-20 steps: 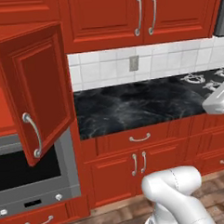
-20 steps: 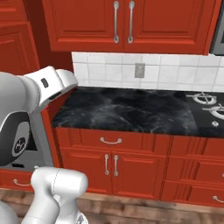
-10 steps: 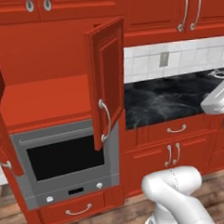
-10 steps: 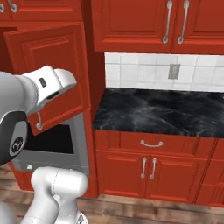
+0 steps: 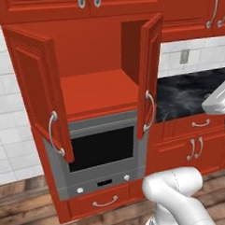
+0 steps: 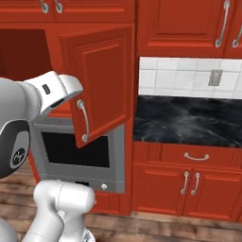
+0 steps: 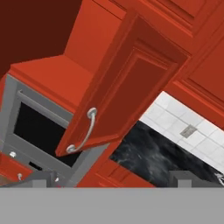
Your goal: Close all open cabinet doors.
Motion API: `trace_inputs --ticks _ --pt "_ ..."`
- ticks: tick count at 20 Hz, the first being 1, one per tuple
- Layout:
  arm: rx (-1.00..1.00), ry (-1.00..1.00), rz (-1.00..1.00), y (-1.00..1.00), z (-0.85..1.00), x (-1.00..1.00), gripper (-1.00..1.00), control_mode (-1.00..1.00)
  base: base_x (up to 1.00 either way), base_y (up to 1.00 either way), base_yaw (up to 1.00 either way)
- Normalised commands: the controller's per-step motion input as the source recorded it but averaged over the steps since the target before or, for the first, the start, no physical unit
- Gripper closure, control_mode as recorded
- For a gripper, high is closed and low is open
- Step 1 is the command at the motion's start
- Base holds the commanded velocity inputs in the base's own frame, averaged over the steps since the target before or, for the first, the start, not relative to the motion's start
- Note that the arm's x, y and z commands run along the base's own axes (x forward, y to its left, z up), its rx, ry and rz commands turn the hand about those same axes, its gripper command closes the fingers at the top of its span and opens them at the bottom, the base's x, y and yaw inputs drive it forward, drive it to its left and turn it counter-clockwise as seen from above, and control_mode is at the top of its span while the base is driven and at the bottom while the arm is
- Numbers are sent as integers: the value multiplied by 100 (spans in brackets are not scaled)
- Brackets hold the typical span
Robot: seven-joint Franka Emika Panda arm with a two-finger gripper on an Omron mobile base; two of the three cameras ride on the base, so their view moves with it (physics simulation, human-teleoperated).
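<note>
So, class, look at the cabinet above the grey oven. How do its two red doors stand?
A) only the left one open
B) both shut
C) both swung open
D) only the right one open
C: in the left base view the left door and the right door both stand swung out, and the bare shelf shows between them above the oven.

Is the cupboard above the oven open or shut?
Open: both cabinet doors swing outward, baring the shelf above the oven.
</note>
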Motion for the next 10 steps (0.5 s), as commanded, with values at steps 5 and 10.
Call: trace_inputs --ticks 5,10 --pt "0 0 0 0 0 0 -100 100 -3 73 0" --pt "0 0 0 0 0 0 -100 100 0 63 -2"
